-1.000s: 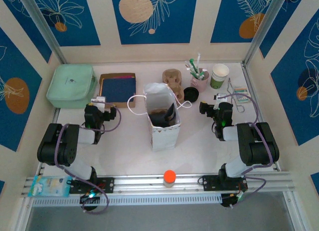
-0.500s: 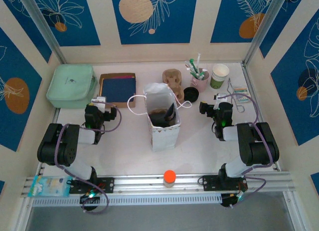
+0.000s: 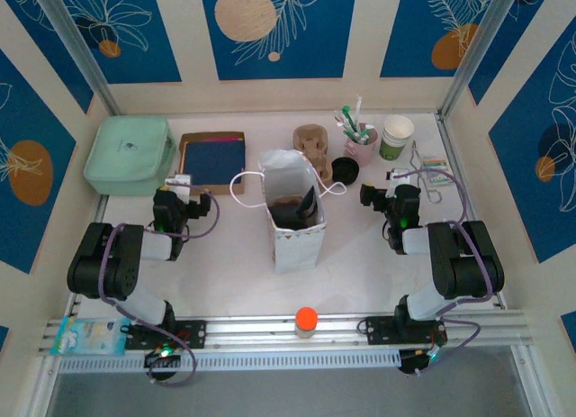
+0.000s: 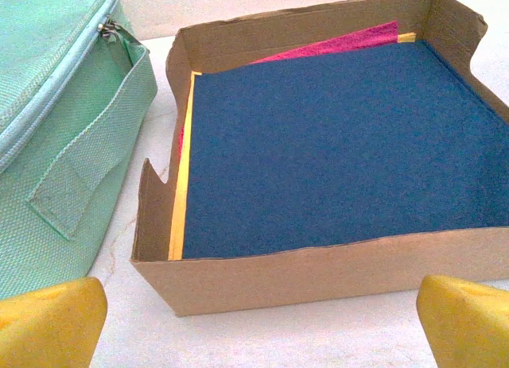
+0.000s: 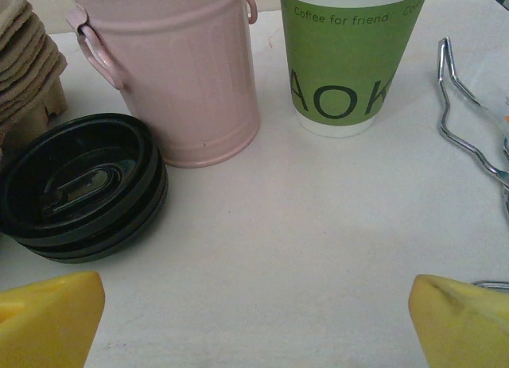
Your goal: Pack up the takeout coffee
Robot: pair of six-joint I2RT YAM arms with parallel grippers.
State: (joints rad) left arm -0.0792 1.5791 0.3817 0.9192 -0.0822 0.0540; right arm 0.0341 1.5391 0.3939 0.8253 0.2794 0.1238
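A white paper bag (image 3: 294,221) stands open in the middle of the table. Dark and brown shapes lie inside it; I cannot tell whether one of them is the takeout coffee. My left gripper (image 3: 175,190) rests low to the bag's left. It is open, its yellow fingertips (image 4: 49,320) wide apart and empty, facing a cardboard tray (image 4: 318,266). My right gripper (image 3: 396,187) rests low to the bag's right. It is open too, with bare table between its fingertips (image 5: 48,316).
A mint fabric case (image 3: 129,154) lies at the back left beside the cardboard tray (image 3: 186,140) of coloured sheets. At the back right are stacked pulp carriers (image 3: 312,145), black lids (image 5: 79,189), a pink bucket (image 5: 179,74), a stack of lidless green-banded cups (image 5: 346,62) and metal wire tongs (image 5: 465,137).
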